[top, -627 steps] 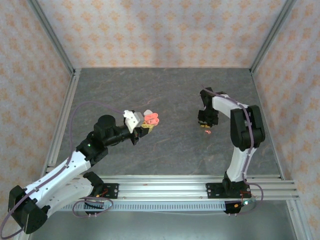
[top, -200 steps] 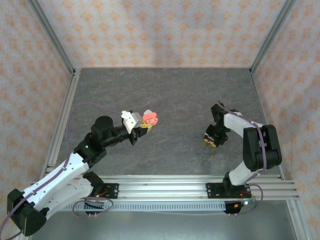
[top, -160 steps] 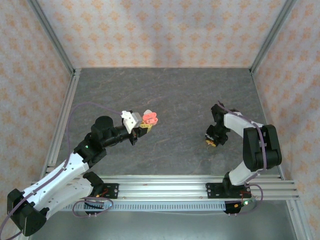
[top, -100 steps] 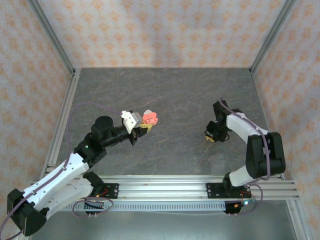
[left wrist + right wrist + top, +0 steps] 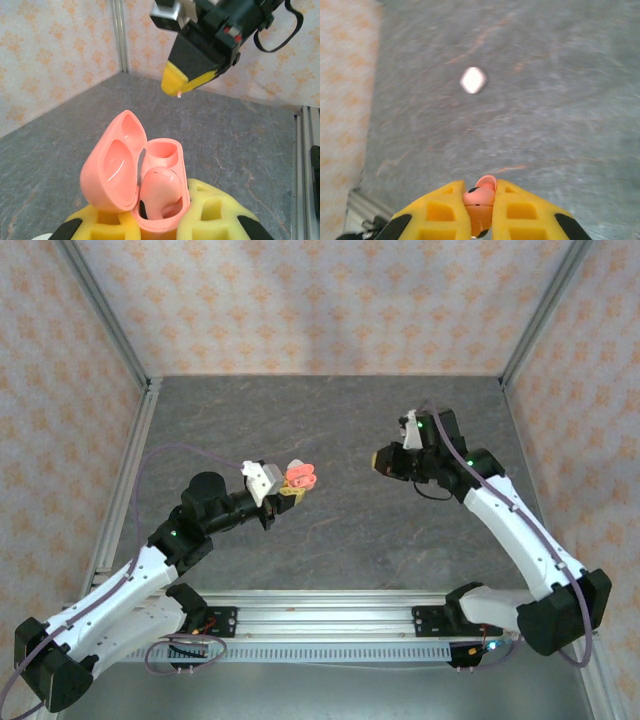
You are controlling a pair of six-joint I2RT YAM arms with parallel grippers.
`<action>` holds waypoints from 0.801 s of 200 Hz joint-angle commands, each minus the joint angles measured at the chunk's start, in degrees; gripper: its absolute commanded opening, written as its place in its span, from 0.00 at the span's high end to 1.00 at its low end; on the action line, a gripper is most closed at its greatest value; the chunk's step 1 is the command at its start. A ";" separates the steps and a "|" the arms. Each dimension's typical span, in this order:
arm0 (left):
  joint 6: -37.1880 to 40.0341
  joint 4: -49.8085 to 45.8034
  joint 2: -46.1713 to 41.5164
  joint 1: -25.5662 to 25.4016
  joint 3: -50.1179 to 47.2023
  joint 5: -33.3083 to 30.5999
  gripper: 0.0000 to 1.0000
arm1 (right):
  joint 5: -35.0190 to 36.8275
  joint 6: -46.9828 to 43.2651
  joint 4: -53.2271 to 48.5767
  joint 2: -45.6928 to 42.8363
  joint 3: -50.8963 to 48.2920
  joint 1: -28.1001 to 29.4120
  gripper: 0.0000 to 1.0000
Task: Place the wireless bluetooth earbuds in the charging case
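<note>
The left gripper (image 5: 290, 491) is clamped on the open pink case (image 5: 112, 170), low in the centre of the left wrist view. The right gripper (image 5: 379, 457) pinches a pink earbud (image 5: 480, 195). It should probably line the earbud up over the empty far socket (image 5: 162, 150), then lower it slowly.

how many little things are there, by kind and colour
coral-pink open plastic charging case: 1
coral-pink stemmed earbuds: 2 (one in the case, one in the right hand)
small whitish blurred object: 1
total: 4
</note>
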 commanded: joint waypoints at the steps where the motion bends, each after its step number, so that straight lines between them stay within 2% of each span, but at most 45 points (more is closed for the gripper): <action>1: -1.47 3.07 0.30 -0.35 0.96 2.81 1.00 | -3.66 -6.59 1.63 -2.66 3.30 3.66 0.87; 37: -2.54 1.33 0.52 -0.31 3.47 6.75 1.00 | -5.42 -12.74 6.56 -5.07 5.76 10.27 0.81; 84: -4.93 0.07 1.85 -0.33 7.53 12.18 1.00 | -5.97 -21.22 7.69 -4.47 9.32 16.26 0.83; 160: -7.89 0.15 2.67 -0.30 9.69 16.32 1.00 | -10.06 -34.65 8.95 -3.19 11.93 19.10 0.85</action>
